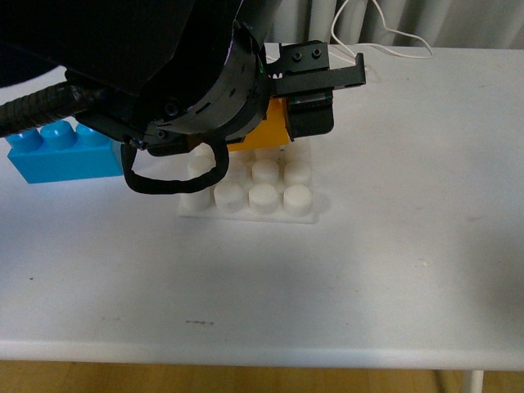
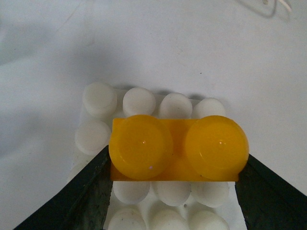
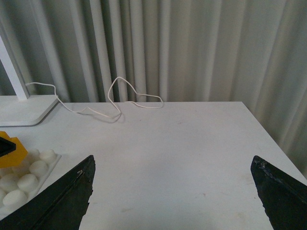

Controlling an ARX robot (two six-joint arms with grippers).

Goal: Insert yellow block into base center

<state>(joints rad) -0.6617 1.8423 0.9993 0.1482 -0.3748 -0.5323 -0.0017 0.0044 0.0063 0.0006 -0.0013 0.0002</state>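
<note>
Left hand (image 2: 176, 155) clamps yellow block (image 2: 144, 143) over base (image 2: 98, 99), hiding its centre; right hand (image 3: 172, 165) splayed.

Front: bright, even light from above, white tabletop (image 1: 393, 270) near clipping, faint soft shadow beside base (image 1: 282, 201). Left arm (image 1: 147, 57) right at the lens, black, underexposed, almost no detail. Left wrist: close-up slightly soft, small glare spots on block (image 2: 177, 146) studs. Right wrist: diffuse light, decent focus, curtain (image 3: 192, 48) folds lightly shaded.
</note>
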